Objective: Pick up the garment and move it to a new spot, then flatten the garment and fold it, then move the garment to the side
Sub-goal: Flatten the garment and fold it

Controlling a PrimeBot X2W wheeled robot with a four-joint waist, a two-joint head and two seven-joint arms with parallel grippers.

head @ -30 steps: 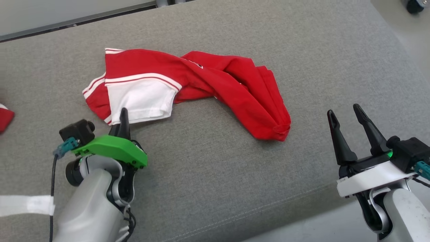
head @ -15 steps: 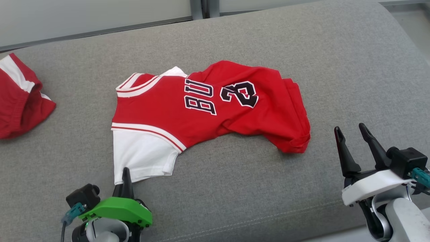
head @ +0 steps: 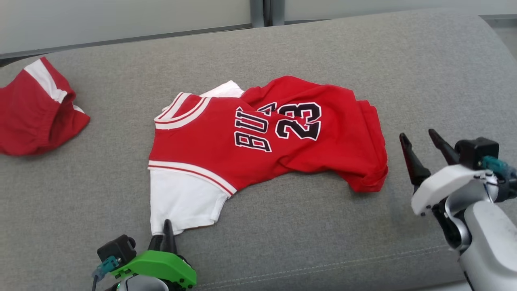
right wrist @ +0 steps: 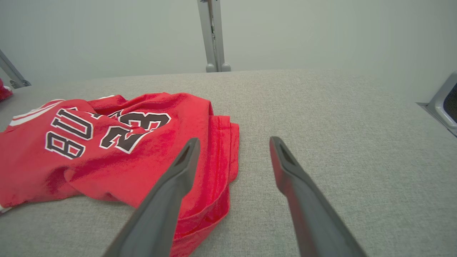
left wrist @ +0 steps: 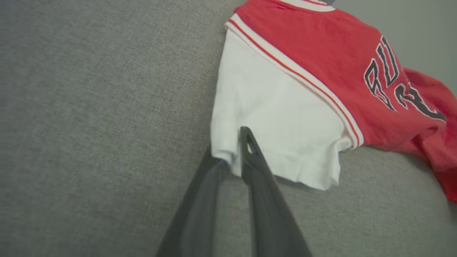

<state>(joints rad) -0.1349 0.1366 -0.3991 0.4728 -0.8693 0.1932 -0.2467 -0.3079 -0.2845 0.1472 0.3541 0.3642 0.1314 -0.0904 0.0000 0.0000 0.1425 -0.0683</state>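
A: Jaws of the left gripper (left wrist: 232,151) clamp the soft white sleeve hem of the garment (head: 262,141), a rumpled red jersey.
B: It lies centred on the grey woven cushion (head: 291,246); the right gripper (head: 417,134) gapes near its bunched hem.

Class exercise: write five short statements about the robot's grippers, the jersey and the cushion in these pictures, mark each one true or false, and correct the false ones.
1. The left gripper is shut on the white sleeve of the jersey. True.
2. The right gripper grips the jersey's hem. False: it is open and holds nothing.
3. The number on the jersey reads 23. True.
4. A second red garment lies to the robot's right of the jersey. False: it lies to the left, on the same grey cushion.
5. The jersey lies smooth and flat. False: its red end near the right gripper is rumpled.
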